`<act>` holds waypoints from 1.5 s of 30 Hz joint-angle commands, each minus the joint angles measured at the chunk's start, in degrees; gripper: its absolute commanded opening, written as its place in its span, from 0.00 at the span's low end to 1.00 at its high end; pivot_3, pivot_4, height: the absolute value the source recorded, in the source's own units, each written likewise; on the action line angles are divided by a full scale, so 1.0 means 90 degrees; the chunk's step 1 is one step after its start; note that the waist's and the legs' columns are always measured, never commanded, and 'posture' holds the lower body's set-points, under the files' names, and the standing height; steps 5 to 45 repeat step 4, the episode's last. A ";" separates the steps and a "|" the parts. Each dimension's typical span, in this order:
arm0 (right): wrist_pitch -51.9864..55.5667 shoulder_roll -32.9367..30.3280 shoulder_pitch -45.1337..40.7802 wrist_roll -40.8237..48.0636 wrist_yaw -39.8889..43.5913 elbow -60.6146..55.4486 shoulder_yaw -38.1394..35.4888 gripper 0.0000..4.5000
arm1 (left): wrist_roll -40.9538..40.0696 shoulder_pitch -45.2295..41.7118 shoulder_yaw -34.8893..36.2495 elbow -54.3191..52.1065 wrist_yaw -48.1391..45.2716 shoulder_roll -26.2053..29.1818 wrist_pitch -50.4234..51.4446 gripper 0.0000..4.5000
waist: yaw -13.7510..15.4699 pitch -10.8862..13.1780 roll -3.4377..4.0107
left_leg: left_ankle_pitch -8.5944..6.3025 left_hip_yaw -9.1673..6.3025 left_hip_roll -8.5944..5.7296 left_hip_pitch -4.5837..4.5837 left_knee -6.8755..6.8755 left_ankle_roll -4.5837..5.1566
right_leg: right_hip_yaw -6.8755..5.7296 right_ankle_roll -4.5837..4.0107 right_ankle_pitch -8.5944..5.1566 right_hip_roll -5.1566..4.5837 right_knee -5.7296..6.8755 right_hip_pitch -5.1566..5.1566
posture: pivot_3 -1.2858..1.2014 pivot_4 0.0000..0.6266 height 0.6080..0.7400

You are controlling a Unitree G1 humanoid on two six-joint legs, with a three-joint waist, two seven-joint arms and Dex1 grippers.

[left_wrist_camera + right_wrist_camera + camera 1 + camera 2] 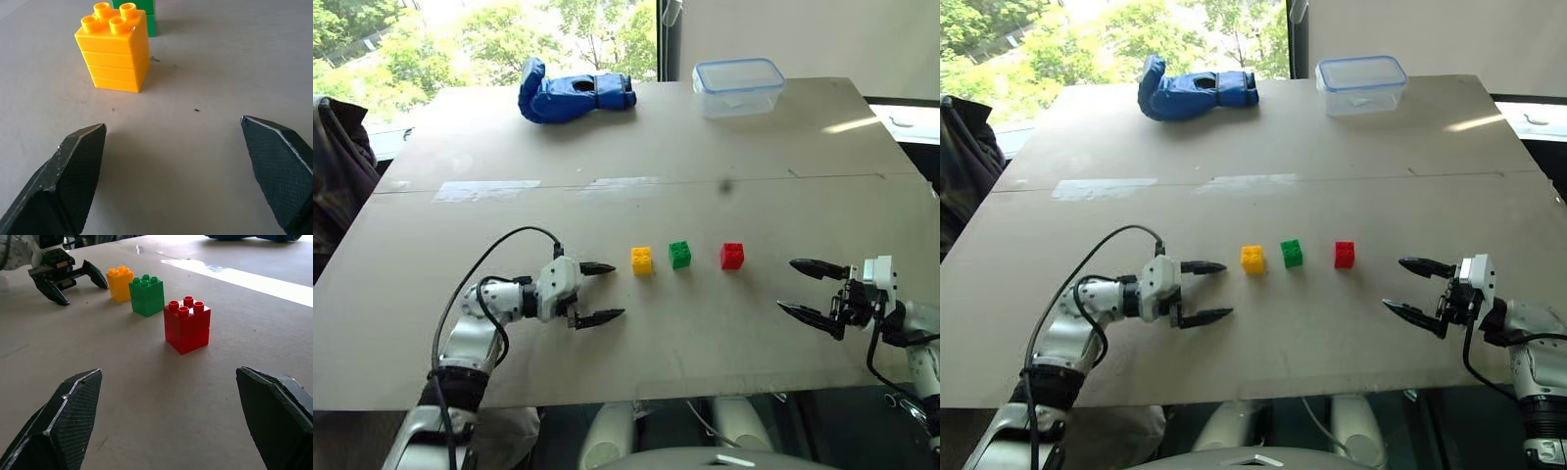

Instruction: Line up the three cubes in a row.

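1. Read the row before you act: the yellow cube (642, 260), the green cube (680, 255) and the red cube (732, 256) stand on the bench (607, 147) in its middle, nearer your edge than the far one, running from your left toward your right. All three sit upright, studs up, none touching another.
2. Note both claws are released and carry nothing. The left claw (599, 292) rests just beside the yellow cube, on its left-edge side, fingers spread wide. The right claw (811, 288) sits near the red cube, toward the right edge, equally spread.
3. Judge the line critically: the cubes look close to a straight row already, though the gap between green and red seems wider than the gap between yellow and green, and the yellow sits slightly nearer your edge.
4. If you tidy the spacing, move the red cube with the right claw. Approach low and level, with one finger on each side of the cube, and close only once it is centred between them.
5. Slide or lift it gently; these light bricks probably tip or skid if a finger clips a corner.
6. Keep the left claw clear of the yellow cube so you do not nudge it.
7. Ignore the blue glove (573, 92) and the clear box (738, 87) by the far edge.
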 commanded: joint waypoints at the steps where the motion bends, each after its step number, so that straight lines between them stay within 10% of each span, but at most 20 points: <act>1: -0.0373 -0.0007 -0.0045 -0.0041 0.0125 0.0120 -0.0099 1.00 | -0.0069 0.0517 0.0160 -0.1053 0.0802 -0.0070 0.0890 1.00 | 0.0015 -0.0001 0.0005 | 0.0000 0.0000 -0.0001 0.0004 0.0000 0.0000 | -0.0003 0.0000 0.0000 0.0005 0.0001 0.0004 | 0.52 0.24 1.00; 45: -0.0402 0.0036 -0.0026 -0.0020 0.0075 0.0110 -0.0078 1.00 | -0.0011 0.0912 0.0152 -0.1493 0.1191 -0.0092 0.1208 1.00 | 0.0029 -0.0002 0.0006 | 0.0000 0.0001 -0.0001 0.0018 0.0000 0.0001 | -0.0003 0.0000 0.0000 0.0008 -0.0003 0.0020 | 0.52 0.24 1.00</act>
